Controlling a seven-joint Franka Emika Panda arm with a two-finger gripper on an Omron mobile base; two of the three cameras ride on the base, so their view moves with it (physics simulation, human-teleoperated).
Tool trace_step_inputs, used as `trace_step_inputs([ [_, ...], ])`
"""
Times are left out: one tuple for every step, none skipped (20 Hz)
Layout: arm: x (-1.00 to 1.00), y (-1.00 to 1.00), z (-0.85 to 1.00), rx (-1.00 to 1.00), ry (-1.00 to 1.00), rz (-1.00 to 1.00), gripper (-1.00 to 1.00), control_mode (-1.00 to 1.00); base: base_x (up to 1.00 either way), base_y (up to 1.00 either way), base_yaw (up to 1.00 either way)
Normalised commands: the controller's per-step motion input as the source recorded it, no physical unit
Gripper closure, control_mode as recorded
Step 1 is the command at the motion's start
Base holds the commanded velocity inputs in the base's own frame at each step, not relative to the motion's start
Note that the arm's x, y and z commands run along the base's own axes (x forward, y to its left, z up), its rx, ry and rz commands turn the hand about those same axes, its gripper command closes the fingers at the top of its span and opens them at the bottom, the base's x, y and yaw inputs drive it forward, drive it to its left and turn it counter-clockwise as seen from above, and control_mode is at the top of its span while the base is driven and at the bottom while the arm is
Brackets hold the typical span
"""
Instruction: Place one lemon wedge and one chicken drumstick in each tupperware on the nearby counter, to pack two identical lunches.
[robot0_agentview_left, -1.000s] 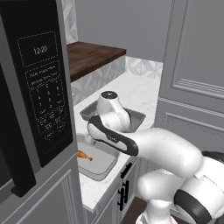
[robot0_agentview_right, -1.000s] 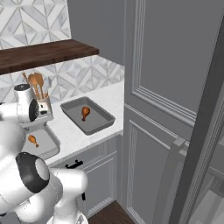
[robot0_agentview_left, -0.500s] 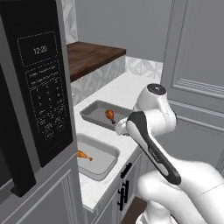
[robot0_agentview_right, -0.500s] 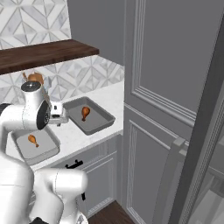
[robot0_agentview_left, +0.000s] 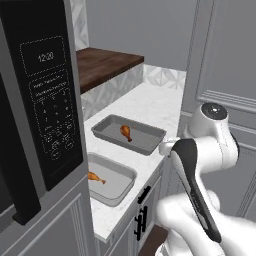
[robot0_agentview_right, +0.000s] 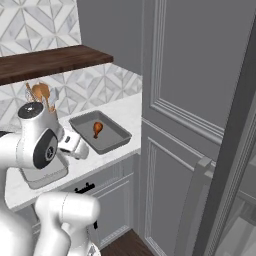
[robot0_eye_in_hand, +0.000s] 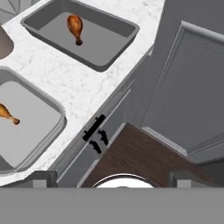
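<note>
Hand view shows each grey rectangular tupperware (robot0_eye_in_hand: 103, 41) on the white marbled counter (robot0_eye_in_hand: 70, 83) holding one brown chicken drumstick (robot0_eye_in_hand: 75, 27). The empty two-finger gripper (robot0_eye_in_hand: 111, 179), tips spread wide, hangs off the counter edge. Drumsticks look done; the next move likely calls for finding lemon wedges.

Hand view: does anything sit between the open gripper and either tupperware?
Nothing visible does. The gripper hangs past the counter edge; both tupperware lie uncovered, one drumstick each.
</note>
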Motion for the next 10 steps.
trace_step_inputs([
  [-0.37, -0.24, 0.0, 0.0, -0.02, -0.21, -1.0, -1.0, 0.0, 0.0, 0.0],
  [-0.39, -0.23, 0.0, 0.0, -0.02, -0.13, -1.0, -1.0, 0.0, 0.0, 0.0],
  [-0.44, -0.23, 0.15, 0.0, -0.05, -0.06, -1.0, -1.0, 0.0, 0.0, 0.0],
  [-0.43, -0.14, 0.28, 0.0, -0.07, 0.0, -1.0, -1.0, 0.0, 0.0, 0.0],
  [-0.38, -0.11, 0.34, 0.0, -0.07, 0.0, -1.0, -1.0, 0.0, 0.0, 0.0],
  [-0.32, -0.08, 0.33, 0.0, -0.07, 0.0, -1.0, -1.0, 0.0, 0.0, 0.0],
  [-0.33, -0.02, 0.24, 0.0, -0.07, 0.0, -1.0, -1.0, 0.0, 0.0, 0.0],
  [-0.45, 0.0, 0.1, 0.0, -0.05, 0.0, -1.0, -1.0, 0.0, 0.0, 0.0],
  [0.0, 0.0, 0.0, 0.0, 0.0, 0.0, -1.0, 1.0, -0.69, 0.0, 0.0],
  [0.0, 0.0, 0.0, 0.0, 0.0, 0.0, -1.0, 1.0, -0.95, 0.0, 0.0],
])
